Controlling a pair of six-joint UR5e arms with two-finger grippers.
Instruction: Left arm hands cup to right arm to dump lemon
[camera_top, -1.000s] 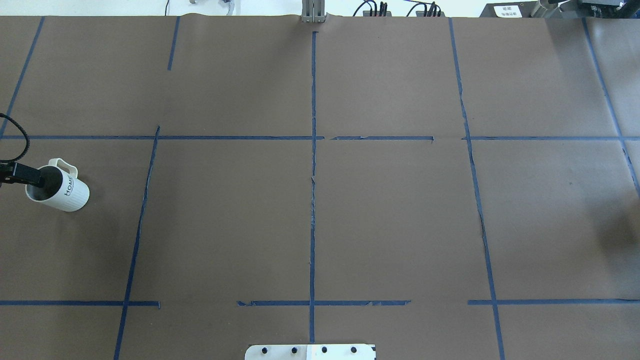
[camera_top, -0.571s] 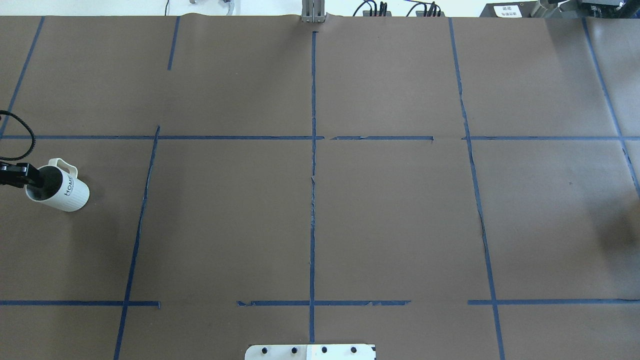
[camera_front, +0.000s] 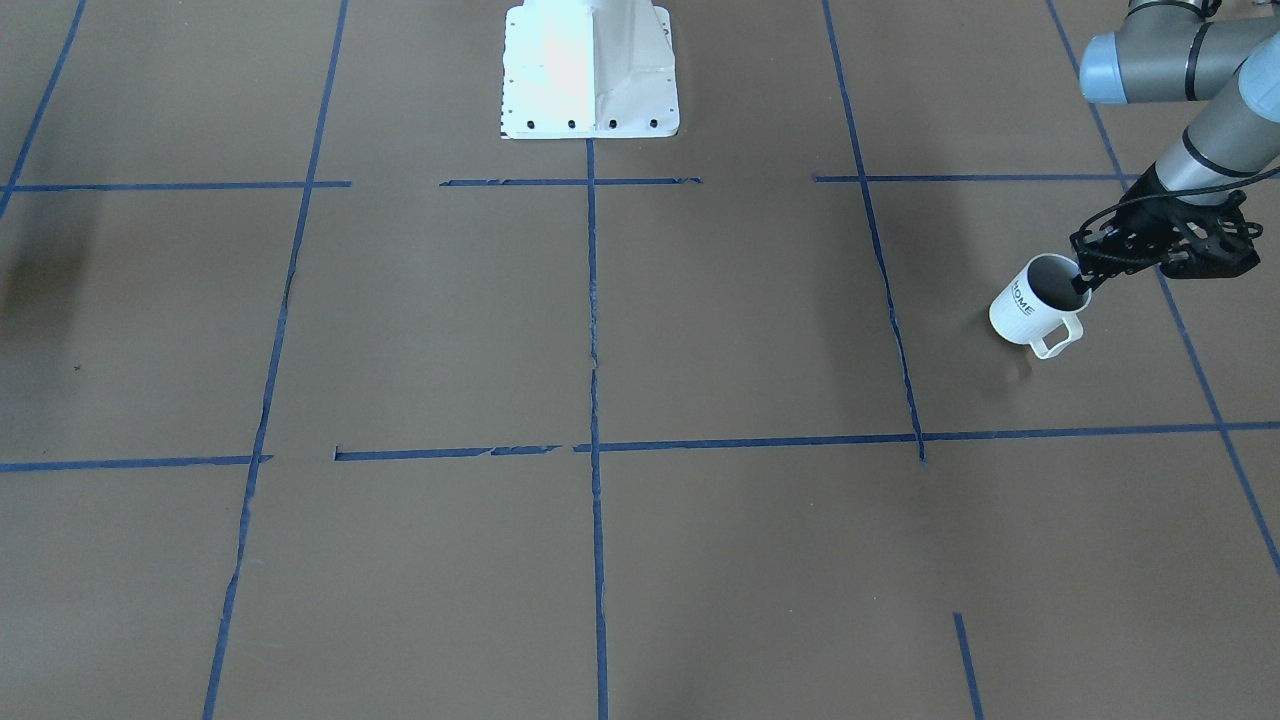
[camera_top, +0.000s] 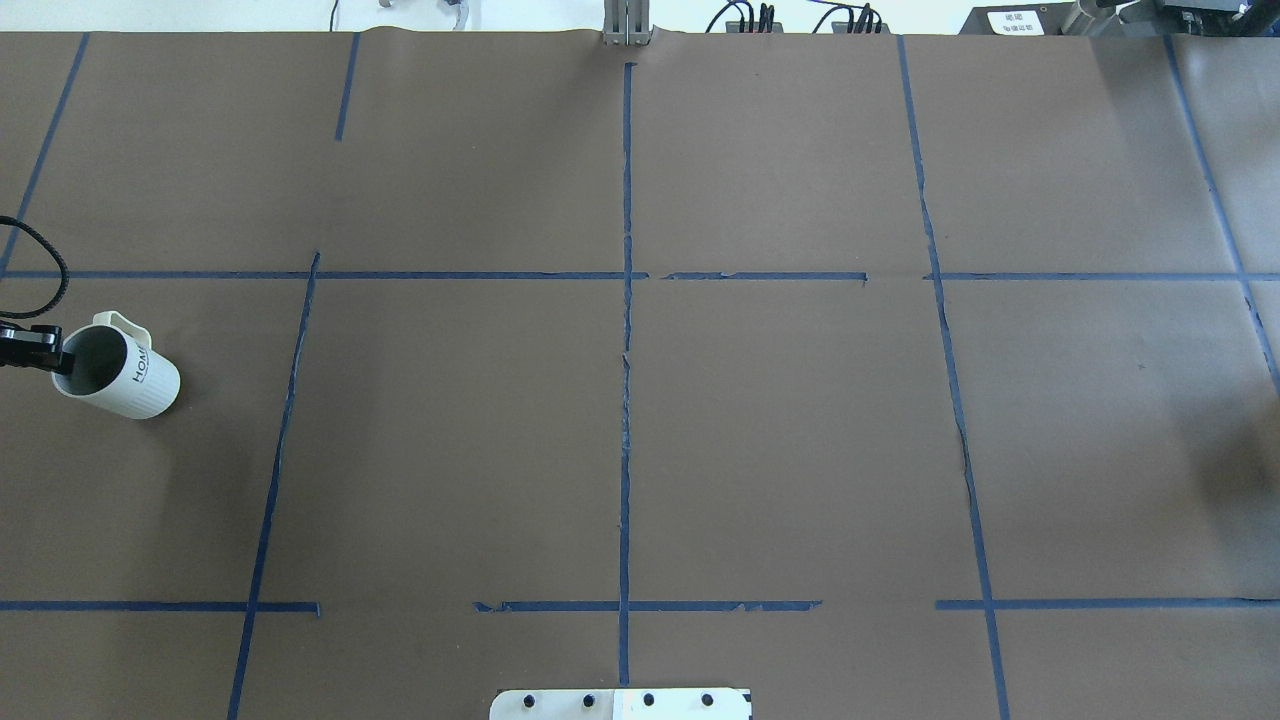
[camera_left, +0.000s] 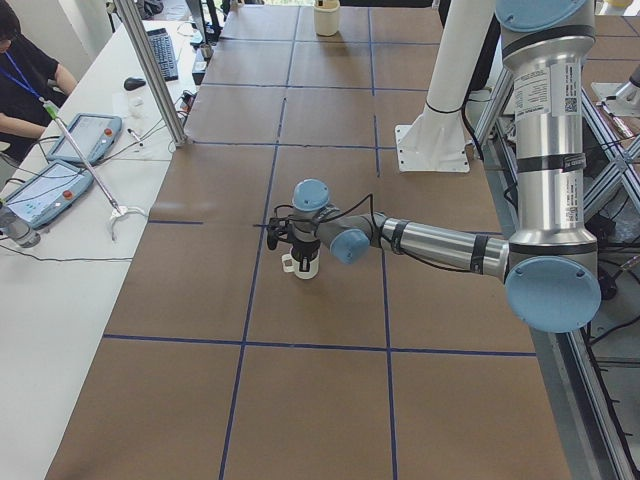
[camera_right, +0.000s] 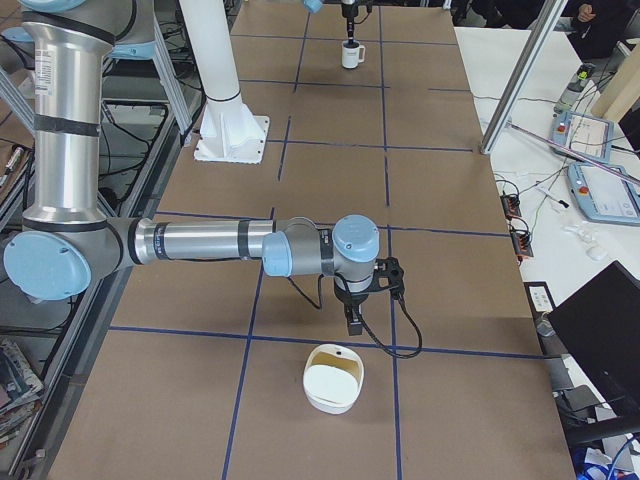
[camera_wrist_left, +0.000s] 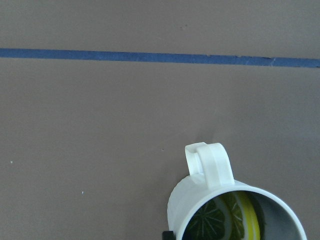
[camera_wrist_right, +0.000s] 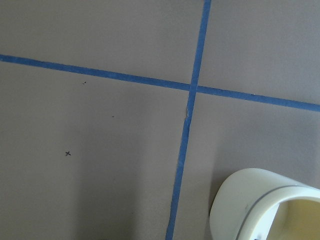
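The white ribbed cup (camera_top: 135, 385) with "HOME" lettering stands upright on the table at its far left. My left gripper (camera_top: 58, 358) is shut on the cup's rim, also seen in the front view (camera_front: 1078, 282). The left wrist view shows the cup's handle (camera_wrist_left: 210, 164) and the yellow-green lemon (camera_wrist_left: 242, 220) inside it. My right gripper (camera_right: 352, 322) shows only in the right side view, low over the table. I cannot tell whether it is open or shut.
A cream bowl (camera_right: 333, 377) sits on the table just beside the right gripper and fills the corner of the right wrist view (camera_wrist_right: 250, 200). Blue tape lines grid the brown table (camera_top: 620, 420). The robot's white base (camera_front: 588, 70) stands at the table's edge.
The left gripper has closed on the cup's rim. The cup has shifted slightly and its grey inside shows more.
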